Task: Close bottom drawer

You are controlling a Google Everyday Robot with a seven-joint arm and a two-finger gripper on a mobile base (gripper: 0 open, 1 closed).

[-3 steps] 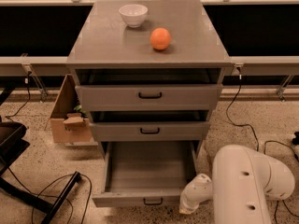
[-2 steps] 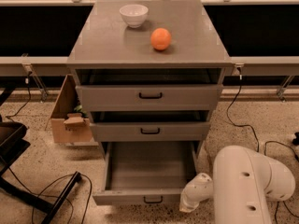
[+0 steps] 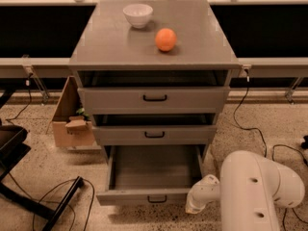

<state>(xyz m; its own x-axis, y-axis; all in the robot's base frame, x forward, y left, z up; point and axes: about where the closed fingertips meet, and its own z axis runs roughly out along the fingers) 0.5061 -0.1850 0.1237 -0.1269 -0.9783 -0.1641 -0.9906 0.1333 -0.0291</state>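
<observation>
The bottom drawer (image 3: 153,174) of the grey cabinet (image 3: 115,47) is pulled far out and looks empty; its narrow front panel with a small black handle (image 3: 157,199) is near the lower edge of the camera view. The middle drawer (image 3: 154,134) and the top drawer (image 3: 153,99) stand slightly out. My white arm (image 3: 255,189) comes in from the lower right. Its gripper (image 3: 195,206) is low, just right of the bottom drawer's front right corner, close to it.
A white bowl (image 3: 138,15) and an orange (image 3: 165,39) sit on the cabinet top. A cardboard box (image 3: 72,124) stands left of the cabinet. Black cables (image 3: 62,196) and a dark stand lie on the floor at left; more cables (image 3: 250,124) run at right.
</observation>
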